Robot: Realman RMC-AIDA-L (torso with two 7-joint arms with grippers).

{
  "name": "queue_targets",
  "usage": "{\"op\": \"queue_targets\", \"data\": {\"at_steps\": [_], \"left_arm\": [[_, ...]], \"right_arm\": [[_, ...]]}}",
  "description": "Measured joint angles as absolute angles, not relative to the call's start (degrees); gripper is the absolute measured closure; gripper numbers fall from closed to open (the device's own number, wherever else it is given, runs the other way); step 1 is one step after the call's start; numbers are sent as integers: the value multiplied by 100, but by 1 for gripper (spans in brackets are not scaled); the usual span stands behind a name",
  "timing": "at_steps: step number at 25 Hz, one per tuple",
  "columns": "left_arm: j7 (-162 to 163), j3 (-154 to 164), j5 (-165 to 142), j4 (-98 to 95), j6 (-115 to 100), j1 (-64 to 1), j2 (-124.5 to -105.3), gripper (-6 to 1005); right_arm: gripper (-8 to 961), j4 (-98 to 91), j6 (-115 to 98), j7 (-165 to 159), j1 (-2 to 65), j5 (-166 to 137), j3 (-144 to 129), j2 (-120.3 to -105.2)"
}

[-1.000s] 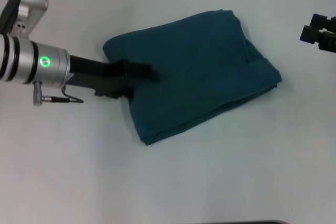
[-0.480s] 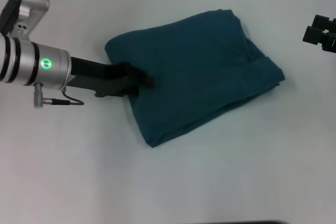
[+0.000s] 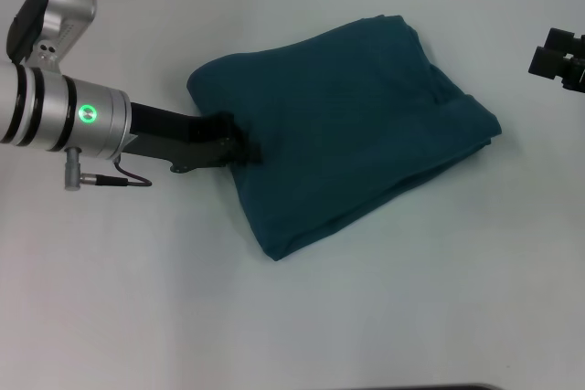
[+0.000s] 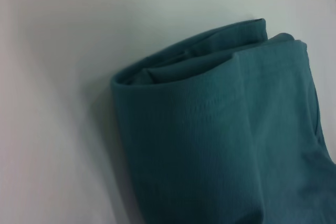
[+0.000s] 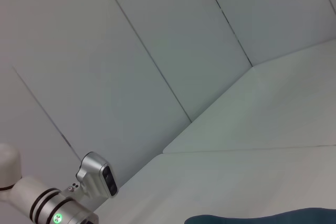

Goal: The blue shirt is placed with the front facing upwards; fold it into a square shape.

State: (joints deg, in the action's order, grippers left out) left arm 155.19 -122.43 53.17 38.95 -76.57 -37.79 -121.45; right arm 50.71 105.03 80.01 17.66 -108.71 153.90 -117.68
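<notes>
A folded blue shirt (image 3: 343,125) lies on a pale table (image 3: 302,317), a rough, skewed square with its nearest corner pointing toward the robot and its far edge running up toward the back of the table. No lettering shows on its upper face. The left gripper (image 3: 239,142) reaches in low from the robot's left, its dark fingertips at the shirt's left edge and touching the cloth; they are nearly shut and closing on the fabric. Behind it, the silver wrist shows a green light (image 3: 89,114). The left wrist view shows the shirt (image 4: 220,135) close up, with several stacked layers curling over at the fold and the bare table (image 4: 58,77) beside them. Off to the robot's right, well apart from the shirt, the right gripper (image 3: 559,58) sits at the edge of the head view, its state not readable. Farther back, the right wrist view takes in a grey panelled wall (image 5: 131,51).
</notes>
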Motion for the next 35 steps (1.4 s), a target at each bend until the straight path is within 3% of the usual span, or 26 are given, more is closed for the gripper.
{"op": "queue_targets", "data": {"at_steps": [7,11,16,28,35], "left_arm": [[15519,-12293,5350,3961,-7724,-3742,-12153,967],[15518,-12324,5328,3969,-7797,-3658,-12073,967],[15528,-12523,5319,4034,-7888,-3415,-11845,967],[15266,-12706,5314,3987,-8113,-3249,-10895,966],[15238,-12710,5317,3945,-8152,-3325,-10782,966]], "right_arm": [[15,5071,10503,7980,1766,-10872,15390,-11768],[15,5071,10503,7980,1766,-10872,15389,-11760],[15,5071,10503,7946,1766,-10872,15391,-11749],[15,5062,10495,7886,1818,-10872,15390,-11761],[16,5062,10499,7846,1817,-10872,15381,-11764]]}}
